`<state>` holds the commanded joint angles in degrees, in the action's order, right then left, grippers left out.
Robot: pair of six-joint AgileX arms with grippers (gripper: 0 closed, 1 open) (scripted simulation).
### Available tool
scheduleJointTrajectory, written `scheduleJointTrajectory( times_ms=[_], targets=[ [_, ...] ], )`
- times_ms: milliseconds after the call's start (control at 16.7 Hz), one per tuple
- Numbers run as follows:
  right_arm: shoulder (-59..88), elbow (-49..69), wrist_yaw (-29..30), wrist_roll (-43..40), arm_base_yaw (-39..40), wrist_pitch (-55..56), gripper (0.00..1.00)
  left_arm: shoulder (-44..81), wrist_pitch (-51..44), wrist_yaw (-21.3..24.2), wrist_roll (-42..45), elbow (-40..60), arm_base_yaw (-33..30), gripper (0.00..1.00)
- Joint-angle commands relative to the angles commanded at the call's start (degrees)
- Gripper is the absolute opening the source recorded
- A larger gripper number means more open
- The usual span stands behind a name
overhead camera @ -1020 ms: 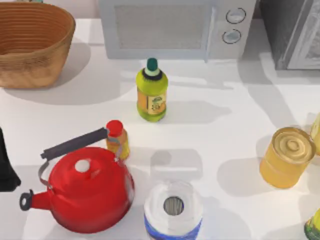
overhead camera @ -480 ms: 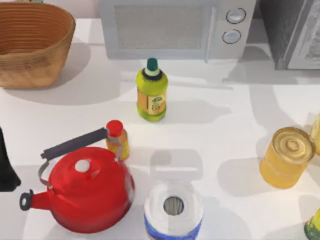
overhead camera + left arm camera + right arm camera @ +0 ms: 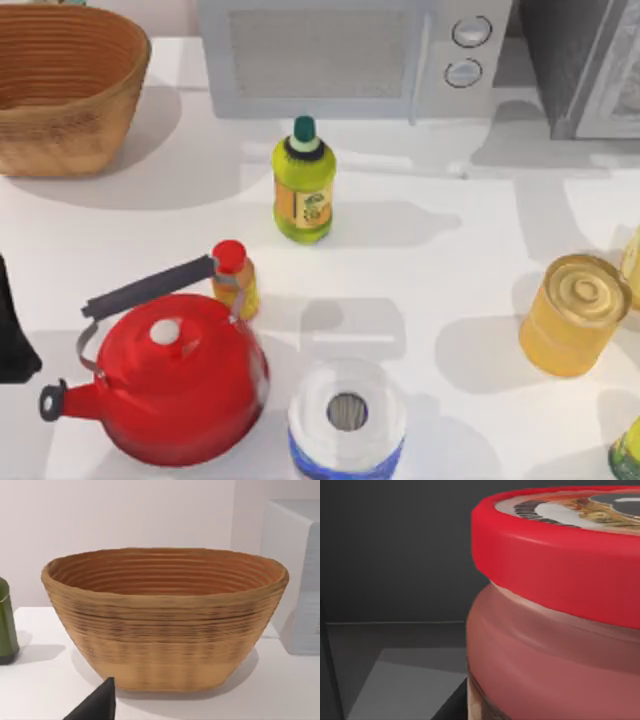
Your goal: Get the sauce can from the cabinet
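Observation:
The sauce can [image 3: 555, 610] looms very close in the right wrist view, with a red rim, a printed lid and a reddish-brown body. It stands inside the dark cabinet [image 3: 395, 555]. A dark piece of my right gripper [image 3: 451, 706] shows just beside the can's base. Seen from above, the cabinet [image 3: 585, 60] is the dark grey box with a pale door panel at the back right corner. My left arm [image 3: 12, 335] is parked at the table's left edge, and a dark tip of my left gripper [image 3: 97, 707] faces the basket.
A woven basket [image 3: 65, 85] sits back left, beside a grey microwave [image 3: 350, 55]. A green bottle [image 3: 303, 180] stands mid-table. In front are a red kettle [image 3: 165, 375], a small red-capped bottle [image 3: 234, 278] and a paper roll [image 3: 347, 415]. A golden-yellow can [image 3: 573, 315] stands right.
Shadows on the table near the cabinet have drifted toward the right. None of the objects on the table has moved, and the left arm is still.

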<state>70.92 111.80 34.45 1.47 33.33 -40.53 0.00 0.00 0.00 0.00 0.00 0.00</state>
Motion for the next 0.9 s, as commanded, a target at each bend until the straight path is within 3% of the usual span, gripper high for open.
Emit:
scheduleJointTrajectory(
  times_ms=[360,900],
  targets=[
    [-16.5,-25.3,-8.03,-0.56,-7.74,9.42,0.0,0.0,0.0,0.0,0.0,0.0,0.0,1.0],
    [-50.4,-84.79,-24.5,-1.15,-23.69,28.8,0.0,0.0,0.0,0.0,0.0,0.0,0.0,1.0]
  ],
)
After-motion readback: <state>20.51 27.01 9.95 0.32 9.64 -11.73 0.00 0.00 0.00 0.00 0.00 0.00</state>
